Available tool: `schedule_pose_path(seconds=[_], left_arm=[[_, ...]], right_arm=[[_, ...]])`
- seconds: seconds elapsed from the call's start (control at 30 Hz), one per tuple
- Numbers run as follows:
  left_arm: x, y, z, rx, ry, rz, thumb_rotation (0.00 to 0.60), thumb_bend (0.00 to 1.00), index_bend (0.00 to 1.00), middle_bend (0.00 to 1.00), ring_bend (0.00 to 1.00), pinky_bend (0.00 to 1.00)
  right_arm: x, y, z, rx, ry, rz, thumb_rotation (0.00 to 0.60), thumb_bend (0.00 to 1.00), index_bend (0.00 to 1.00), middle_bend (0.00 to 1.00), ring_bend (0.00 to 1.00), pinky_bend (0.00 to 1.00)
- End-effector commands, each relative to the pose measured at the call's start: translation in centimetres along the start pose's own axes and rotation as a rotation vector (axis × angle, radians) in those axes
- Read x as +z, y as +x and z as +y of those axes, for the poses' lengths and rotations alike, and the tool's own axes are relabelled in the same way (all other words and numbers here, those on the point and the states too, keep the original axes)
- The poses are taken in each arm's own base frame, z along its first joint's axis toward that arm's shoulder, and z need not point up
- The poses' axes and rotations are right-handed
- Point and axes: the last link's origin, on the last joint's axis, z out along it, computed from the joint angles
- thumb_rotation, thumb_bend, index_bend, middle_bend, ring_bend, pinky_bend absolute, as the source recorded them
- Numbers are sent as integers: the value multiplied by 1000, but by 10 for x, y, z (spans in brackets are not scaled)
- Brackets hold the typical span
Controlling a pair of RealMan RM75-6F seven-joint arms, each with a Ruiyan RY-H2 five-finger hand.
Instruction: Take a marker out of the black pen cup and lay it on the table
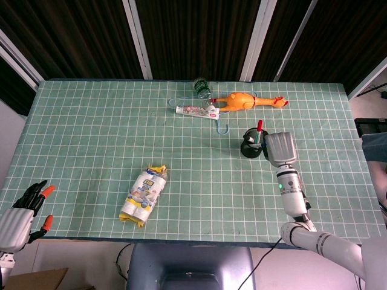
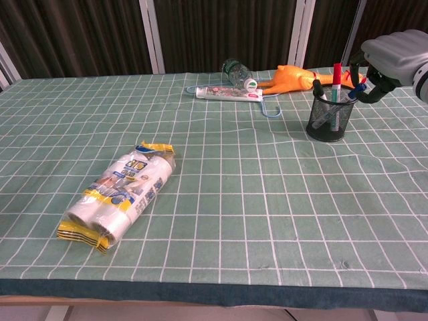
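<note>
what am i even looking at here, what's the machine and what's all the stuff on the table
It is a two-armed robot with human-like hands, seen by two of its own cameras: one on its head looking down, one on its chest looking across the green table.

The right hand is at the black pen cup, fingers reaching the markers; whether it grips one is unclear. The left hand waits open at the table's corner.

Also there: a pack of rolls, a rubber chicken, a tube, a bottle and a blue hanger.

Black mesh pen cup (image 2: 330, 121) upright; red-capped marker (image 2: 336, 75) inside.
</note>
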Motion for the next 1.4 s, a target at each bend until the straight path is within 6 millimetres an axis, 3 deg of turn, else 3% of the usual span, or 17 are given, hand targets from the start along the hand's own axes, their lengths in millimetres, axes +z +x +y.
schedule_pose_path(seconds=[0.03, 0.2, 0.43, 0.67, 0.87, 1.07, 1.4], left_arm=[[0, 0, 0, 0, -1, 0, 600, 450, 130, 14, 6, 291], [0, 0, 0, -1, 1, 1, 600, 449, 130, 13, 6, 292], [1, 0, 0, 0, 2, -1, 600, 449, 130, 13, 7, 292], [1, -1, 1, 4, 2, -4, 600, 449, 130, 14, 6, 292], [1, -1, 1, 5, 2, -4, 600, 449, 129, 13, 7, 292], [0, 0, 1, 3, 1, 0, 600, 450, 130, 13, 6, 292], [1, 0, 0, 4, 3, 2, 600, 450, 130, 13, 6, 292]], right_arm=[[-1, 2, 0, 0, 0, 9, 600, 894, 764, 1000, 1000, 1000], [-5, 11, -1, 7, 0, 43, 600, 999, 828, 1000, 1000, 1000], [-24, 42, -9, 55, 21, 137, 600, 1000, 870, 1000, 1000, 1000], [-53, 87, -32, 106, 93, 247, 600, 1000, 874, 1000, 1000, 1000], [-68, 108, -53, 126, 163, 285, 600, 1000, 873, 1000, 1000, 1000], [-72, 98, -73, 186, 253, 239, 600, 1000, 874, 1000, 1000, 1000], [-65, 56, -92, 536, 424, 47, 600, 1000, 874, 1000, 1000, 1000]])
